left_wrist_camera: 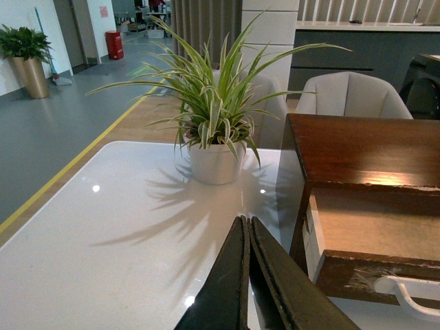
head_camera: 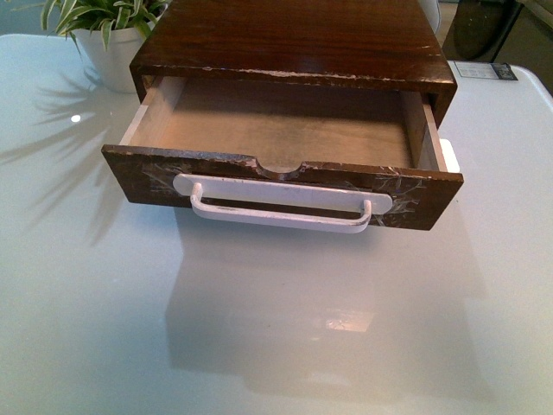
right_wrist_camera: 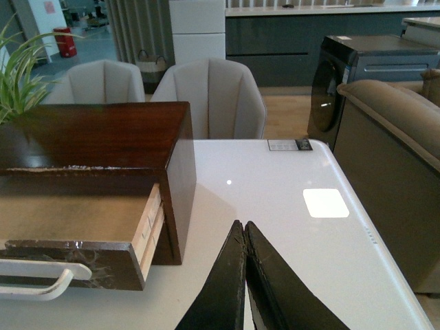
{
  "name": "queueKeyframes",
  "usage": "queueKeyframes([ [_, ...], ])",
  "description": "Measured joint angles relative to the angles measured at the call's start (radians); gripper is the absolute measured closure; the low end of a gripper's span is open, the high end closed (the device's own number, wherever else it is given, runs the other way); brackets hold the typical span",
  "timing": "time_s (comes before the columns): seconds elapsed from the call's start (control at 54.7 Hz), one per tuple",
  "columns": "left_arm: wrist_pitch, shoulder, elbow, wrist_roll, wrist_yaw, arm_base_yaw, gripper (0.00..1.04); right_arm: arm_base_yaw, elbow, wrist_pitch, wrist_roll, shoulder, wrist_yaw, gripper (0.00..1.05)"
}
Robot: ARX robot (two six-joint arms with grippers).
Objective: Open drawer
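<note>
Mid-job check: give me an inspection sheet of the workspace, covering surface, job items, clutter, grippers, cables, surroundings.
Surface: glossy white table, bare in front of the cabinet.
Job items: drawer pulled well out of the dark wooden cabinet; pale interior looks empty; white handle free.
Clutter: potted plant beside the cabinet; small label card at the far edge.
Grippers: left gripper and right gripper both shut, holding nothing, away from the drawer.
Cables: nothing seen.
Surroundings: grey chairs, sofa, counter behind.

Closed left end effector (left_wrist_camera: pixel 246 237) hovers beside the open drawer (left_wrist_camera: pixel 371 234).
</note>
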Motion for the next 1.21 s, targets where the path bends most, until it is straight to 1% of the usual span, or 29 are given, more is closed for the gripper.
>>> queueKeyframes([
  [0.201,-0.07,-0.071,0.0,0.0,0.0,0.0,1.03,0.0,0.0,-0.003,0.0,-0.004,0.0,1.03],
  [0.293,-0.217,-0.188,0.0,0.0,0.0,0.0,1.03,0.0,0.0,-0.004,0.0,-0.004,0.001,1.03],
  [0.366,-0.23,-0.223,0.0,0.0,0.0,0.0,1.03,0.0,0.0,-0.005,0.0,-0.004,0.001,1.03],
  [0.768,-0.235,-0.229,0.0,0.0,0.0,0.0,1.03,0.0,0.0,-0.005,0.0,-0.005,0.0,1.02],
  [0.786,-0.235,-0.229,0.0,-0.001,0.0,0.0,1.01,0.0,0.0,-0.005,0.0,-0.005,0.0,1.01],
  [0.878,-0.235,-0.229,0.0,0.0,0.0,0.0,0.84,0.0,0.0,-0.005,0.0,-0.005,0.0,0.82],
  [0.896,-0.235,-0.229,0.0,0.0,0.0,0.0,0.8,0.0,0.0,-0.005,0.0,-0.005,0.0,0.8],
  [0.914,-0.235,-0.229,0.0,0.0,0.0,0.0,0.78,0.0,0.0,-0.005,0.0,-0.005,0.0,0.77],
  [0.951,-0.235,-0.229,0.0,0.0,0.0,0.0,0.71,0.0,0.0,-0.005,0.0,-0.005,0.0,0.7],
  [1.024,-0.235,-0.229,0.0,0.0,0.0,0.0,0.59,0.0,0.0,-0.005,0.0,-0.005,0.0,0.59],
  [1.042,-0.235,-0.229,0.0,0.0,0.0,0.0,0.57,0.0,0.0,-0.005,0.0,-0.005,0.0,0.56],
  [1.079,-0.235,-0.229,0.0,0.0,0.0,0.0,0.5,0.0,0.0,-0.005,0.0,-0.005,0.0,0.49],
  [1.097,-0.235,-0.229,0.0,0.0,0.0,0.0,0.47,0.0,0.0,-0.005,0.0,-0.005,0.0,0.47],
  [1.115,-0.235,-0.229,0.0,0.0,0.0,0.0,0.45,0.0,0.0,-0.005,0.0,-0.005,0.0,0.44],
  [1.152,-0.235,-0.229,0.0,0.0,0.0,0.0,0.38,0.0,0.0,-0.005,0.0,-0.005,0.0,0.37],
  [1.17,-0.235,-0.229,0.0,0.0,0.0,0.0,0.34,0.0,0.0,-0.005,0.0,-0.005,0.0,0.35],
  [1.207,-0.235,-0.229,0.0,0.0,0.0,0.0,0.29,0.0,0.0,-0.005,0.0,-0.005,0.0,0.28],
])
